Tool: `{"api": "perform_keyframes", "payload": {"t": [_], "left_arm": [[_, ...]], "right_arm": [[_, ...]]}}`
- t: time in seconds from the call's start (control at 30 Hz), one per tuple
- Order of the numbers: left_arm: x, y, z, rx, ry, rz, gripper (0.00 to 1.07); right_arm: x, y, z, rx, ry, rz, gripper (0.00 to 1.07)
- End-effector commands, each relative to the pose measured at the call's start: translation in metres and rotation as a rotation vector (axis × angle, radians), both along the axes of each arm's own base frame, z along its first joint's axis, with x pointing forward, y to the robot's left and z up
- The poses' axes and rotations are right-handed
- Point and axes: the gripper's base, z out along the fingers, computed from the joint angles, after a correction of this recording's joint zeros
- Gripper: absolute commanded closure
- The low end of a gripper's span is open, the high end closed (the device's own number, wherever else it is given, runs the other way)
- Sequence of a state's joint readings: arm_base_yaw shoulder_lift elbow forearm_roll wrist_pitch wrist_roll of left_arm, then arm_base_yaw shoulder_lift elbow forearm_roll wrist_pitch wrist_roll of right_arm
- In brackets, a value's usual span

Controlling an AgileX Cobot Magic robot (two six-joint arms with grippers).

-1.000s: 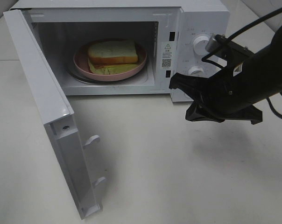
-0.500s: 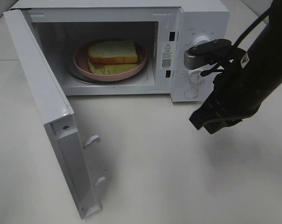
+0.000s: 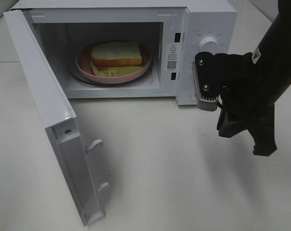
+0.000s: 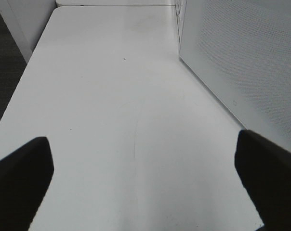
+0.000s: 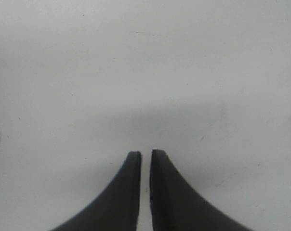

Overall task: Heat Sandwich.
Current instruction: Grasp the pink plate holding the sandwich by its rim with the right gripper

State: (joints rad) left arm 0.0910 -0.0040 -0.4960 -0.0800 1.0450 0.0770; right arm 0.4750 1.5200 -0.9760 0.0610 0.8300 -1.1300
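White bread over a yellowish-green layer: the sandwich [image 3: 115, 58], flat on a salmon-pink plate [image 3: 81, 62] inside the microwave [image 3: 210, 19], in the middle of the cavity, with the door [image 3: 44, 106] swung wide open. Right gripper [image 5: 145, 155] out in front of the microwave's right corner, pointed down at the white table [image 3: 160, 168], fingers standing almost together with only a thin slit between them and nothing caught there. Left gripper [image 4: 143, 144] over the same table beside a white dotted panel [image 4: 251, 53], fingers spread wide apart, holding nothing.
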Motion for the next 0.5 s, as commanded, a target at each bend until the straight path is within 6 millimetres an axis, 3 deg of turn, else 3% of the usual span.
{"api": "perform_keyframes", "payload": {"t": [0.03,0.27,0.4,0.5], "left_arm": [[-0.0036,-0.0010,-0.0003,-0.008,-0.034,0.002,0.09],[-0.0036,-0.0010,-0.0003,-0.008,-0.034,0.002,0.09],[-0.0036,-0.0010,-0.0003,-0.008,-0.034,0.002,0.09],[-0.0036,-0.0010,-0.0003,-0.008,-0.034,0.002,0.09]], "right_arm": [[-0.0001,-0.0014,0.0031,-0.024,-0.028,0.173,0.98],[0.0010,-0.0037,0.0030,-0.065,-0.049,0.261,0.94],[0.0022,-0.0045,0.0031,-0.073,-0.059,0.250,0.84],[0.0043,-0.0032,0.0036,-0.048,-0.075,0.170,0.60]]}}
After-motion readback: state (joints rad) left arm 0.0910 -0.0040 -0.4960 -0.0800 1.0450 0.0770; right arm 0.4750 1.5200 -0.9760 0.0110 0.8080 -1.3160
